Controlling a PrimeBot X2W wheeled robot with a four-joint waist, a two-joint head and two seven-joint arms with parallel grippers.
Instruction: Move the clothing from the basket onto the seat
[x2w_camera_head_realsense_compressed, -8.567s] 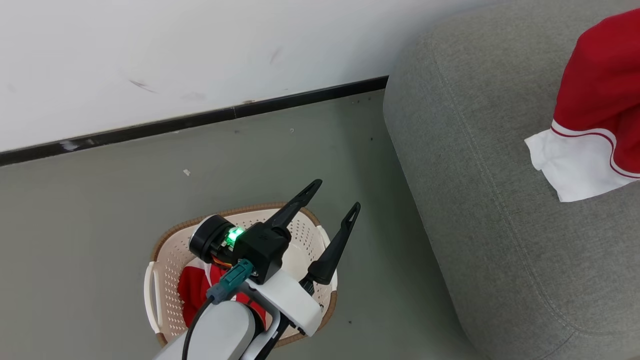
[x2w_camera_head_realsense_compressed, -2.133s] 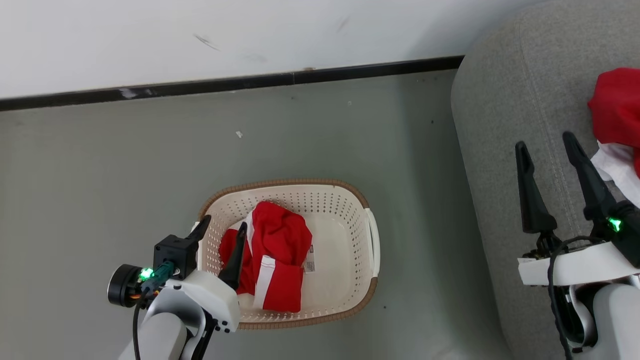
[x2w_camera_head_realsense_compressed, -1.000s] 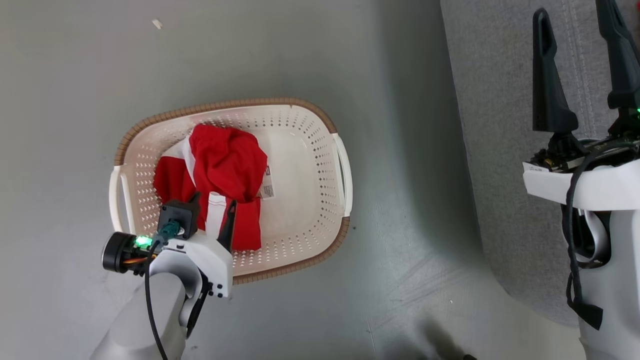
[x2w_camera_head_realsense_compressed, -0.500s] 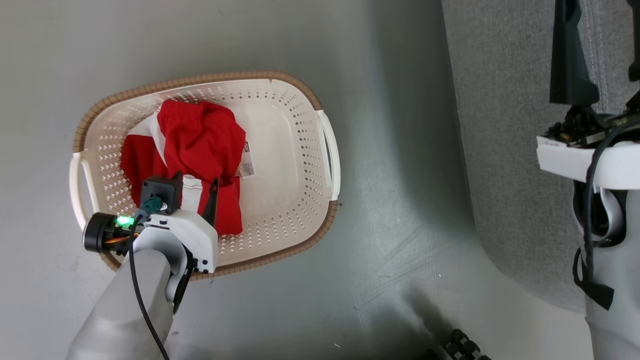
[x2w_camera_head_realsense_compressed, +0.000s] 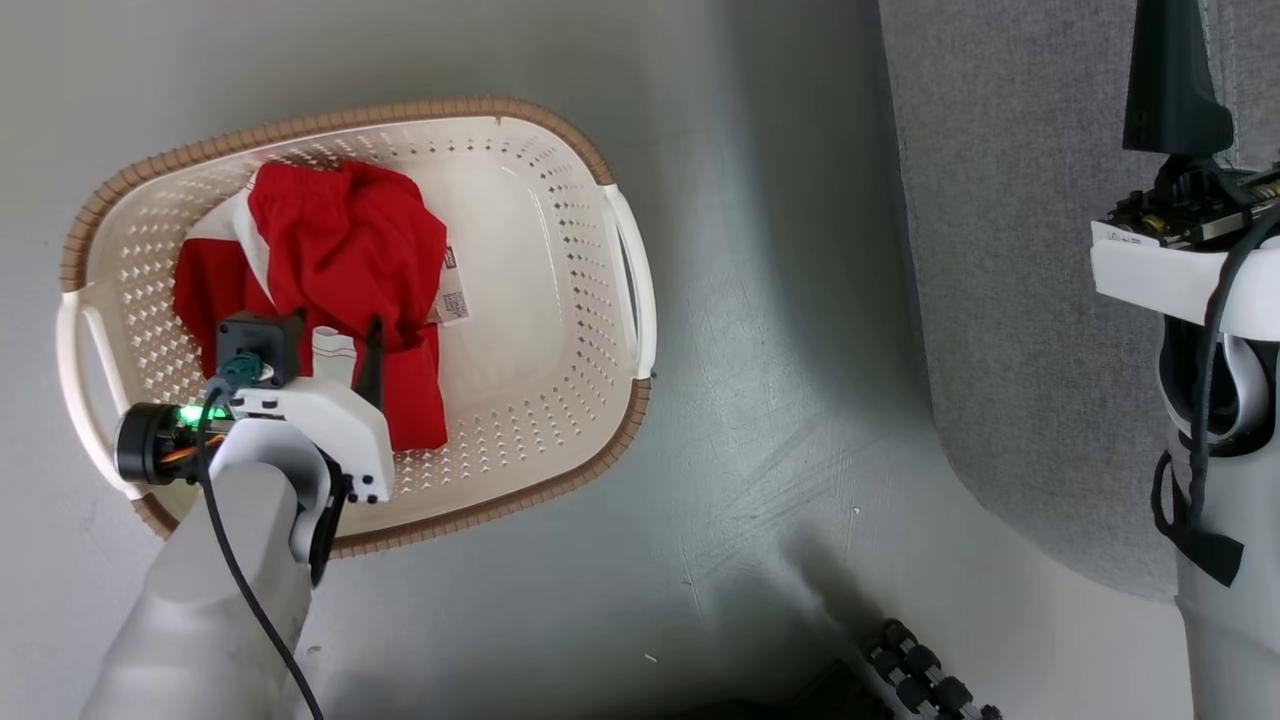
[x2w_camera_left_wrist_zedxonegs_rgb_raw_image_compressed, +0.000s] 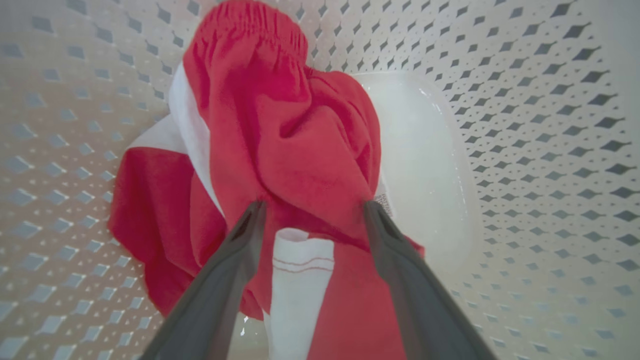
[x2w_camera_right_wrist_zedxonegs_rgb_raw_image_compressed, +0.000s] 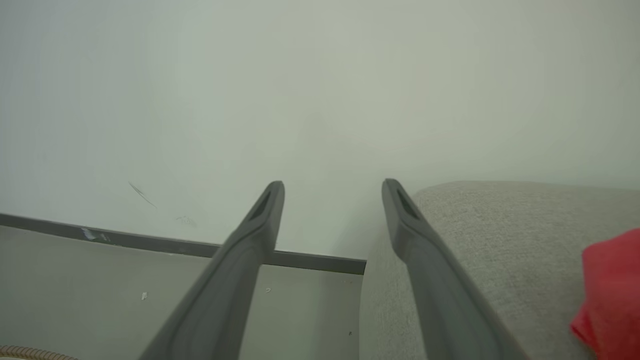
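Bunched red clothing with white panels lies in the left half of the cream basket on the floor. My left gripper reaches down into the basket and is open. In the left wrist view its fingertips stand on either side of a white cuff with red stripes, close against the red clothing; the jaws clamp nothing. The right gripper hangs open and empty in the air beside the grey seat. A second red piece of clothing rests on that seat. In the head view one right finger rises over the seat.
The basket's right half is bare, with a label sticker on its floor and perforated walls all round. Grey floor separates basket and seat. A white wall with a dark baseboard lies ahead. My own base shows at the bottom.
The head camera has tipped down and come nearer, so the basket looks bigger and sits further up-left. My left gripper stays open over the white cuff. The right gripper has opened and come down.
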